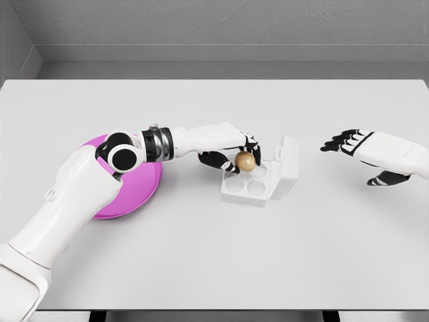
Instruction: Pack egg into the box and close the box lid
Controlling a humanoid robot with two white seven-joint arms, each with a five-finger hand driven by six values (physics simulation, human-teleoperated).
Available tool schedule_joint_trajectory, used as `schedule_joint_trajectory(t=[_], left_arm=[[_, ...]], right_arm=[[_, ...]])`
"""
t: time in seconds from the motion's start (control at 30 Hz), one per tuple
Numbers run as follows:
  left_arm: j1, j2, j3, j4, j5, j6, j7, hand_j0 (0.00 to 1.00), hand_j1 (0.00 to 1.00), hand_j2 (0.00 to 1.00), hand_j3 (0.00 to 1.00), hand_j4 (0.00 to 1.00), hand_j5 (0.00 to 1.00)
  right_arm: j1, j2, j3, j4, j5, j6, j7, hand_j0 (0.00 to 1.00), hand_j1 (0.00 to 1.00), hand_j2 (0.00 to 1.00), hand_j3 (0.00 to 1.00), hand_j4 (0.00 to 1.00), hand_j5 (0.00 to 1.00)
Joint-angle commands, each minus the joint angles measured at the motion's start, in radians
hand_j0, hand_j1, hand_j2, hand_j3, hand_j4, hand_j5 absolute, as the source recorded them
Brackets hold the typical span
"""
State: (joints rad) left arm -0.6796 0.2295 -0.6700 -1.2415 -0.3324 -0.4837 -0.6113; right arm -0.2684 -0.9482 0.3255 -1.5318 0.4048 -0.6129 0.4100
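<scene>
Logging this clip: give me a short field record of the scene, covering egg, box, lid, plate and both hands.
egg: brown egg, held over the box's back-left cup
box: white four-cup egg box, cups empty
lid: lid open, standing up on the right side
plate: pink plate, left of box, partly under arm
left hand: left hand gripping the egg
right hand: right hand open, right of box, holding nothing

Tan egg (245,161), white box (263,177), magenta plate (137,188).

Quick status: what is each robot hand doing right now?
Left robot hand: shut on the small round brown egg, over the white egg box.
Right robot hand: open, holding nothing.
</scene>
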Motion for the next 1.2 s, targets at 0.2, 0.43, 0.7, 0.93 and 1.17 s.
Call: schedule_joint_trajectory(t=[0.2,0.43,0.7,0.93,1.17], left_arm=[[0.006,0.004,0.007,-0.004,0.009,0.004,0.0,0.63,0.63,0.63,0.63,0.63,0.63],[0.008,0.008,0.007,-0.009,0.009,0.005,0.0,0.67,0.67,0.67,0.67,0.67,0.67],[0.009,0.008,0.007,-0.012,0.01,0.007,0.0,0.69,0.69,0.69,0.69,0.69,0.69],[0.009,0.008,0.007,-0.015,0.012,0.01,0.0,0.74,0.74,0.74,0.74,0.74,0.74],[0.026,0.102,0.113,-0.038,0.016,0.002,0.0,1.0,1.0,1.0,1.0,1.0,1.0]], right_arm=[[0.0,-0.001,0.0,-0.002,-0.006,0.002,0.0,1.0,1.0,1.0,1.0,1.0,1.0],[0.0,-0.001,0.0,-0.001,-0.006,0.002,0.0,1.0,1.0,1.0,1.0,1.0,1.0],[0.0,-0.001,0.0,-0.002,-0.006,0.002,0.0,1.0,1.0,1.0,1.0,1.0,1.0],[0.0,-0.001,0.0,-0.002,-0.007,0.002,0.0,1.0,1.0,1.0,1.0,1.0,1.0],[0.002,0.0,0.009,-0.002,-0.007,0.002,0.0,1.0,1.0,1.0,1.0,1.0,1.0]])
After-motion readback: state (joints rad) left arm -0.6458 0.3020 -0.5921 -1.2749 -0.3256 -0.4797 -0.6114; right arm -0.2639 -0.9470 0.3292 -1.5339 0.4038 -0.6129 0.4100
